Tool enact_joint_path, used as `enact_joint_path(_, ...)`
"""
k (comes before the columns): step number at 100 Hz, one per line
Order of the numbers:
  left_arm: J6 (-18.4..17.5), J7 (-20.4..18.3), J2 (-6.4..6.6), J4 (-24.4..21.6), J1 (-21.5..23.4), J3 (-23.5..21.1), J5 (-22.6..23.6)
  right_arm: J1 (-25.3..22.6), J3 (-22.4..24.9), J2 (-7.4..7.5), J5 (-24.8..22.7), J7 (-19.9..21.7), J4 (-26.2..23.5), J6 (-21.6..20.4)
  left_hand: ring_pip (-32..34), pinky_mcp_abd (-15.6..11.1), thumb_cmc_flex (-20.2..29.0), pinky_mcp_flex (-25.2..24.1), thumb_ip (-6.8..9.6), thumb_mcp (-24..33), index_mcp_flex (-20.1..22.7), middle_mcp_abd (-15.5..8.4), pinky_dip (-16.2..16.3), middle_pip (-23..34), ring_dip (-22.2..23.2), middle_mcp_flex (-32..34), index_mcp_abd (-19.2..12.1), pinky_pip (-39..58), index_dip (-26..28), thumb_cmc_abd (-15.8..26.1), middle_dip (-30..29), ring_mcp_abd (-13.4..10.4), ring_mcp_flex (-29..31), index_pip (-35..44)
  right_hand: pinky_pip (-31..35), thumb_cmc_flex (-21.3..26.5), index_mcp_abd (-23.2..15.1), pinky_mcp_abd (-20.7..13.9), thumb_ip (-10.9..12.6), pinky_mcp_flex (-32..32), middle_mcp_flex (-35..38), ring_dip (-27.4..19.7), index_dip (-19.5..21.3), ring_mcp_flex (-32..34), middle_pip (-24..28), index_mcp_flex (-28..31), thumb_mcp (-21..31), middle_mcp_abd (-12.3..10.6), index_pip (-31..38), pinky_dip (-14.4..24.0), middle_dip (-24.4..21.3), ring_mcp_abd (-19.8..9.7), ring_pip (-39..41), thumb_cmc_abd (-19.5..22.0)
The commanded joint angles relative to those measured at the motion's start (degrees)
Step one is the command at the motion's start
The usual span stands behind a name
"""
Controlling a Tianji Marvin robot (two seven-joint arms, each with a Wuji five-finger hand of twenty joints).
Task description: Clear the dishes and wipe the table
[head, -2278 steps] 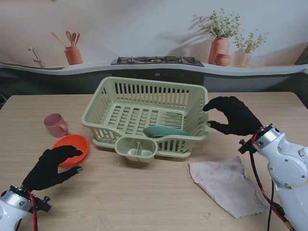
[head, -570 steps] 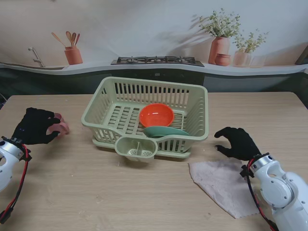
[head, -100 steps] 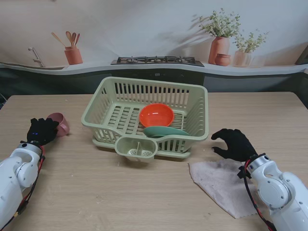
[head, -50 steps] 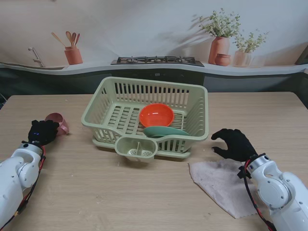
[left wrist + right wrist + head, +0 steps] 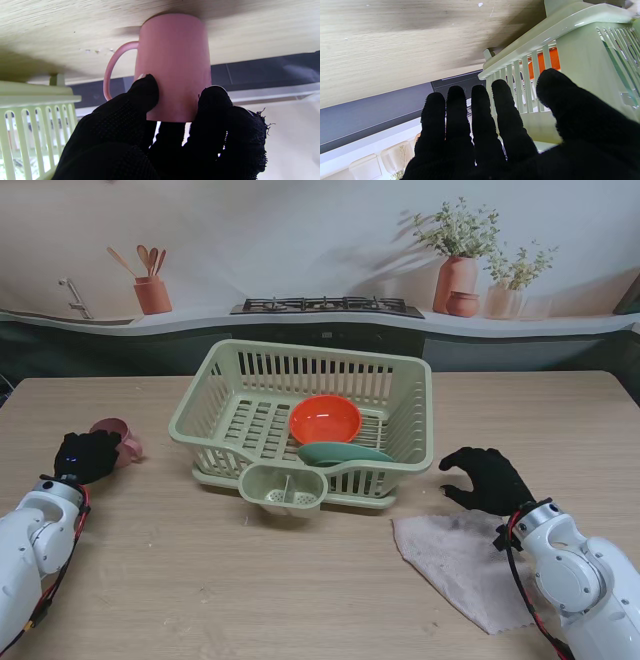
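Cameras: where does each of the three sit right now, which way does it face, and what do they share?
Stand view: above the shoulders, looking down at the table; both arms show, left robot hand and right robot hand.
Left wrist view: along the fingers, which grip the pink mug; picture upside down.
Right wrist view: along the spread fingers toward the green rack; upside down.
Shared: all three show the rack; stand and right wrist views show the orange bowl.

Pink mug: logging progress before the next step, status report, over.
Left hand shut on pink mug, mug on table. Right hand open, empty, beside grey cloth. Nothing between mug and dish rack.
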Motion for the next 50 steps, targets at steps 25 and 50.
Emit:
enact_joint_path(25,-4.21,-4.06,0.21,-7.02,3.01,-5.59,1.25,-0.30,0.14,-0.04,-0.04,0.55,-0.24,-0.54,5.75,1.85,4.24,3.13,0.16,8.46,0.30,5.36,1.43,12.08,3.91,6.09,-5.70,2.79,3.39,1.18,6.25,1.34,4.13,17.59,-0.40,0.29,-0.41,-1.24,2.49,-0.69,0.26,0.03,-0.11,-0.39,0.34,0.16,1.18,-0.92,0.42,0.65,0.40,-0.99,0.14,0.39)
enact_joint_path(50,-9.11,-7.88,-0.09,-13.42,5.07,-10.53,1.50,-0.39,0.72,-0.07,0.05,0.34,-0.24,-1.43,6.58,1.85,4.08,3.70,-0.04,8.89,0.41,5.63,2.08,12.51,4.47,6.14,-5.41,3.43,4.02,1.00,6.64,1.37,4.45,17.76,-0.40,0.37,-0.40,-1.16,2.50,-0.72,0.24,0.02,-0.11,-0.42,0.32,0.16,1.22,-0.78,0.41,0.65,0.40,-0.93,0.12,0.39)
